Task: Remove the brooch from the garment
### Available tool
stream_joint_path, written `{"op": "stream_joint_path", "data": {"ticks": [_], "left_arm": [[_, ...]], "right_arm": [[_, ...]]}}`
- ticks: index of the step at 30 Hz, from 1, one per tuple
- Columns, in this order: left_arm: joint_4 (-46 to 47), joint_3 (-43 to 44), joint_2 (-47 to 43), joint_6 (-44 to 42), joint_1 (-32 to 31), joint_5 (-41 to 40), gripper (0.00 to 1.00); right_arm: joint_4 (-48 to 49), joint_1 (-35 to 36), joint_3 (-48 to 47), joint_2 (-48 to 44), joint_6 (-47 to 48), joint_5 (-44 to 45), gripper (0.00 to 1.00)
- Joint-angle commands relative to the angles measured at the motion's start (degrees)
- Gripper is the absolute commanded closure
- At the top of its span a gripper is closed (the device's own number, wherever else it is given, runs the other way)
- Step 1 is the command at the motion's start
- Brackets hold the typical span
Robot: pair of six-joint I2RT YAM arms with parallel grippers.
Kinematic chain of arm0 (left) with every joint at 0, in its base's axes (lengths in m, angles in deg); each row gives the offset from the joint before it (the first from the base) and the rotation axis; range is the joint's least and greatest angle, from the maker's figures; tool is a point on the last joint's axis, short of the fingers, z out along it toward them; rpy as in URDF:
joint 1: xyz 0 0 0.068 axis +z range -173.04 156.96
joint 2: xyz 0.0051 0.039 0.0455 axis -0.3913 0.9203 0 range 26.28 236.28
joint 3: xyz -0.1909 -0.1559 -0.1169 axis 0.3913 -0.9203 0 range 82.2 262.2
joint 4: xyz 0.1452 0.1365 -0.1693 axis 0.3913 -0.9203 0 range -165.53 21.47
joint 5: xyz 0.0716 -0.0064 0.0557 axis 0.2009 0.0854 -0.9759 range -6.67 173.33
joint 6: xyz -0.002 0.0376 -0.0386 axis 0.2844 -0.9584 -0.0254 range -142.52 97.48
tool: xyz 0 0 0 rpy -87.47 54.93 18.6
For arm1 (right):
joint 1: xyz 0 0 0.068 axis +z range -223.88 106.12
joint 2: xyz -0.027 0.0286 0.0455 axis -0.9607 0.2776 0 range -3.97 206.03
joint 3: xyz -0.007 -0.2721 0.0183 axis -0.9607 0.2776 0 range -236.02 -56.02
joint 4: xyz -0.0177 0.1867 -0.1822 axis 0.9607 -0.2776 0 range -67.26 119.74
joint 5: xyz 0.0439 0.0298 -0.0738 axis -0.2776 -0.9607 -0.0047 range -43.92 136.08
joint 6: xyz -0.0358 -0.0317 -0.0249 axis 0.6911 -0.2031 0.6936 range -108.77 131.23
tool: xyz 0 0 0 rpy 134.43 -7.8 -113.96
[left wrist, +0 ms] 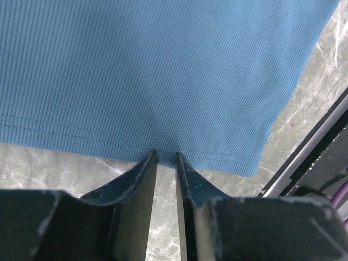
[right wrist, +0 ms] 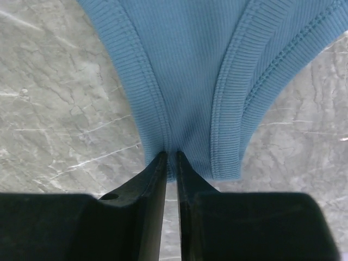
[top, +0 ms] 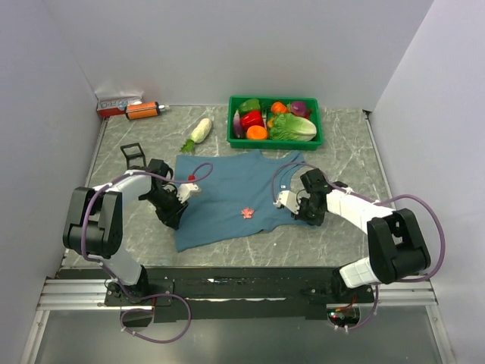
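The teal-blue garment [top: 227, 196] lies flat on the marble table. The tiny reddish brooch [top: 246, 212] sits on its lower middle, between the two grippers, and shows in neither wrist view. My left gripper [top: 176, 212] is at the garment's left edge. In the left wrist view its jaws [left wrist: 166, 156] are slightly open at the stitched hem [left wrist: 163, 81]. My right gripper [top: 297, 212] is at the right side. In the right wrist view it [right wrist: 169, 156] is pinched on the end of a ribbed shoulder strap [right wrist: 179, 81].
A green basket [top: 274, 144] of vegetables stands at the back, just beyond the garment. A white radish [top: 201, 130] lies to its left. A red box [top: 114, 108] and an orange bottle [top: 144, 111] are at the back left. A small black frame [top: 132, 154] stands near the left arm.
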Motion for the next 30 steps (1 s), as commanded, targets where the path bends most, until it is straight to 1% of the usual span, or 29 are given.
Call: {"op": "stream_joint_path", "data": {"ticks": [1,3,6,8,9,10,11,12,14,15,16,17,19,20,21,22,23,24,25,26,28,30], "left_arm": [[0.5,-2.0,-0.4,-4.4,-0.2,-6.2,0.71],[-0.4,-1.3,-1.7,-5.5,0.0,-6.9,0.71],[-1.5,0.7,-3.6,-6.9,0.1,-6.9,0.70],[-2.6,2.9,-4.2,-7.1,0.1,-5.4,0.68],[-4.2,6.0,-4.3,-6.9,0.0,-4.4,0.67],[-5.3,7.7,-4.3,-6.5,0.0,-1.4,0.65],[-6.1,9.5,-4.1,-6.0,0.0,0.2,0.64],[-6.9,13.1,-3.9,-4.6,-0.3,1.7,0.63],[-7.9,16.0,-3.4,-3.0,-1.0,6.1,0.61],[-7.7,17.8,-3.3,-1.0,-1.9,7.5,0.61],[-6.1,18.4,-3.2,0.6,-2.4,8.6,0.61],[-4.2,18.7,-3.6,2.6,-2.6,11.3,0.61],[1.3,17.5,-4.5,12.1,-2.7,13.2,0.61],[10.5,15.3,-6.0,16.5,-2.7,13.0,0.61],[14.7,14.0,-7.0,25.5,-2.8,12.0,0.61],[19.0,12.9,-7.9,28.9,-2.7,11.6,0.61],[24.2,11.5,-9.0,31.8,-2.8,11.7,0.60],[26.1,11.3,-9.2,36.2,-2.7,12.2,0.60],[27.1,11.5,-8.9,38.1,-2.7,12.5,0.60],[27.4,12.8,-7.7,39.7,-2.7,12.7,0.60],[25.8,15.0,-6.0,43.2,-2.8,11.9,0.60],[24.3,17.2,-4.2,44.7,-2.7,11.1,0.61]], "right_arm": [[-6.9,2.7,1.9,-3.0,-4.4,0.8,0.81],[-11.0,3.2,1.9,-6.3,-6.7,-1.5,0.82],[-13.6,3.1,3.3,-8.7,-7.5,-2.6,0.83],[-14.6,3.1,3.9,-9.8,-6.6,-3.1,0.83],[-14.6,2.2,3.2,-10.1,-6.3,-3.2,0.83],[-14.6,1.6,2.3,-10.3,-6.0,-3.4,0.84],[-15.0,1.1,1.0,-10.3,-5.8,-3.8,0.84],[-15.5,0.2,-2.6,-10.3,-5.6,-4.7,0.82],[-16.7,0.0,-6.9,-10.4,-5.6,-9.7,0.79],[-16.6,0.1,-10.9,-10.6,-5.9,-12.0,0.78],[-16.0,0.2,-12.7,-10.7,-6.6,-15.6,0.77],[-12.0,0.4,-15.3,-11.2,-9.4,-16.8,0.73],[-4.6,1.5,-15.8,-12.6,-14.3,-16.7,0.71],[0.2,1.9,-15.6,-14.6,-18.5,-16.8,0.66],[8.1,2.9,-14.3,-15.5,-19.9,-16.9,0.64],[12.9,3.9,-13.2,-16.2,-20.9,-16.8,0.61],[16.7,7.2,-12.0,-16.8,-21.1,-16.1,0.56],[22.4,8.9,-10.5,-16.4,-20.3,-16.1,0.54],[24.2,10.3,-10.0,-15.5,-19.3,-16.2,0.52],[25.3,13.1,-10.1,-12.4,-17.0,-16.6,0.50],[27.4,15.0,-10.8,-6.4,-14.2,-17.2,0.50],[30.5,16.6,-9.3,-4.0,-12.5,-19.5,0.48]]}}
